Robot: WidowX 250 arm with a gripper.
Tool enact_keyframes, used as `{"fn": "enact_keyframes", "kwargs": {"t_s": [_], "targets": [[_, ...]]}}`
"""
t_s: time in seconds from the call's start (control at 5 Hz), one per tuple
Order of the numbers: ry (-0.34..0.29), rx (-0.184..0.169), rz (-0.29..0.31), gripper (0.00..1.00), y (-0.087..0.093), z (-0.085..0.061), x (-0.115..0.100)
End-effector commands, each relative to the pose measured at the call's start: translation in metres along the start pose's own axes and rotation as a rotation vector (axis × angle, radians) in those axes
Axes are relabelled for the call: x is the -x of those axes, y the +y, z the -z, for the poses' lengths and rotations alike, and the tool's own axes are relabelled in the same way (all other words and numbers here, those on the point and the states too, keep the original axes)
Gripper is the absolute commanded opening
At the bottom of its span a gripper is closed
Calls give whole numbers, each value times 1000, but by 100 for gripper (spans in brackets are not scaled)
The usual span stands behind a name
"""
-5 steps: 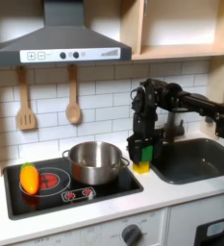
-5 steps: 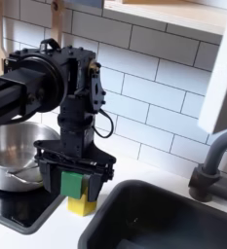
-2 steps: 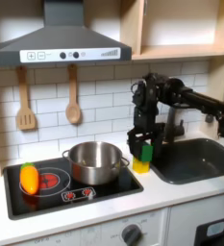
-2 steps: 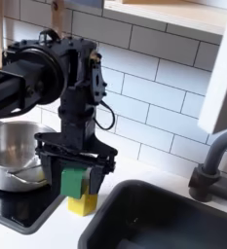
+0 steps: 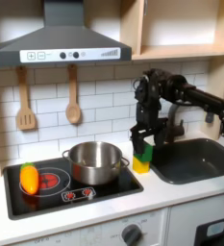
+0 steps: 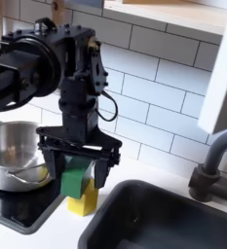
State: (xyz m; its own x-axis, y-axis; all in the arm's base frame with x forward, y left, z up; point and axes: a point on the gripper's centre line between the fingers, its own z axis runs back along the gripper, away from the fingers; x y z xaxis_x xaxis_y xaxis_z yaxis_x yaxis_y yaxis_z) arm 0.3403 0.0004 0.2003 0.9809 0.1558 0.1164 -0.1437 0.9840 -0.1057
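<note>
A green block stacked on a yellow block [image 5: 141, 159] [image 6: 81, 192] stands upright on the white counter between the stove and the sink. My gripper [image 5: 142, 144] [image 6: 77, 173] hangs straight down over it. It is open, with a black finger [image 6: 54, 175] on each side of the stack's upper half and a small gap at each. The yellow block rests on the counter.
A steel pot [image 5: 94, 161] [image 6: 10, 156] sits on the black stove [image 5: 46, 187] just left of the blocks in both exterior views. An orange toy vegetable [image 5: 29, 178] lies on the left burner. The dark sink [image 5: 195, 157] [image 6: 159, 219] and its faucet [image 6: 214, 167] are to the right. A spatula [image 5: 25, 101] and a spoon [image 5: 73, 96] hang on the tiled wall.
My gripper has risen a little along the stack, from near the counter to the stack's upper half. The stack has stayed standing in place.
</note>
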Motion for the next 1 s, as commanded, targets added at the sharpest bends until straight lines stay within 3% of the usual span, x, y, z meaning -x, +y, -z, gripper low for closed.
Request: {"fn": "enact_keyframes", "kwargs": {"t_s": [0.0, 0.2, 0.4, 0.8], "targets": [[-5, 16, -3, 100, -1, -14, 11], [-14, 10, -8, 100, 5, -26, 20], [4, -7, 14, 100, 7, -27, 38], [63, -13, 56, 100, 8, -24, 95]]}}
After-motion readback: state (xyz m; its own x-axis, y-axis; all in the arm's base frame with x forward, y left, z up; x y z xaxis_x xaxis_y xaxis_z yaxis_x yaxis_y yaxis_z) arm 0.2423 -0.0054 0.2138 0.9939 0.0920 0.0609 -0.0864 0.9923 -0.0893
